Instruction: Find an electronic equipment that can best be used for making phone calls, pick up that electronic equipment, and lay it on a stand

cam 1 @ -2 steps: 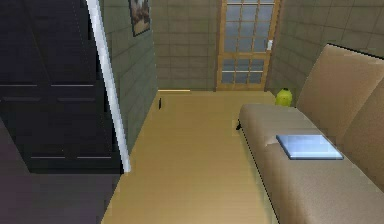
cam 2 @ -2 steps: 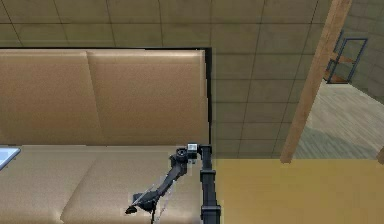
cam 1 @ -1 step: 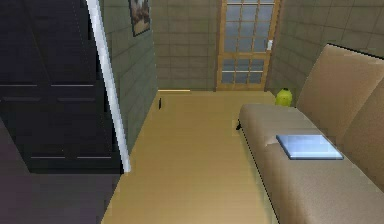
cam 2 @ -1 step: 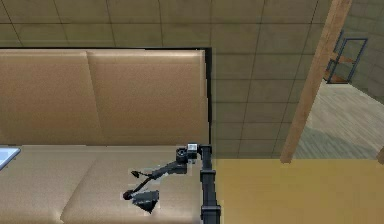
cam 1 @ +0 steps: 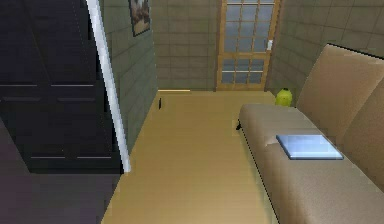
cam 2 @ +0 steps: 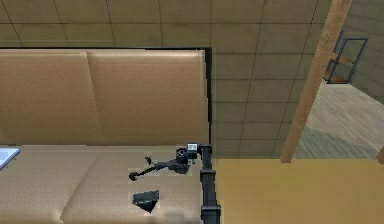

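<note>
Phone-sized dark slab (cam 2: pixel 148 198) lies on the sofa (cam 2: pixel 60 170) seat, at six o'clock from the jaws; we cannot tell how those stand or whether they hold anything. We judge it light, stiff, slick and fragile: grip across its long edges.

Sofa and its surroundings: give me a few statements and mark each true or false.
1. A flat pale blue thing lies on the seat of the sofa. True.
2. The door at the hall's far end is solid, with no panes. False: it has a grid of glass panes.
3. A yellow thing sits on the floor past the sofa's far end. True.
4. In the arm side view, the gripper has bare floor behind it. False: the tan sofa seat is behind it, and a small dark thing lies on the seat nearby.
</note>
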Available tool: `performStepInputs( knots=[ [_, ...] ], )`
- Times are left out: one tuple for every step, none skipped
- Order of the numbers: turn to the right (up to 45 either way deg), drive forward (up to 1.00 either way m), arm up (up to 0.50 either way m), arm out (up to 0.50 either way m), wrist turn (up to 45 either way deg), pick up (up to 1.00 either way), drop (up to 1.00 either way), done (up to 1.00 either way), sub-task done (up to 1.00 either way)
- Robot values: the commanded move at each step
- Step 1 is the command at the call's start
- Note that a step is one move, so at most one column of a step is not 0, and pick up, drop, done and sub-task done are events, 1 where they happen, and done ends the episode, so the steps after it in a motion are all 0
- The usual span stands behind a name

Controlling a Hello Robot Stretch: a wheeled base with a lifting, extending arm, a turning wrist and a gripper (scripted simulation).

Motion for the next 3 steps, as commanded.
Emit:
performStepInputs(
  knots=[
    [0.0, 0.0, -0.3, 0.0, 0.0, 0.0, 0.0, 0.0, 0.0],
    [0.0, 0.0, 0.0, 0.0, 0.0, 1.0, 0.0, 0.0, 0.0],
    [0.0, 0.0, 0.1, 0.0, 0.0, 0.0, 0.0, 0.0, 0.0]
  ],
)
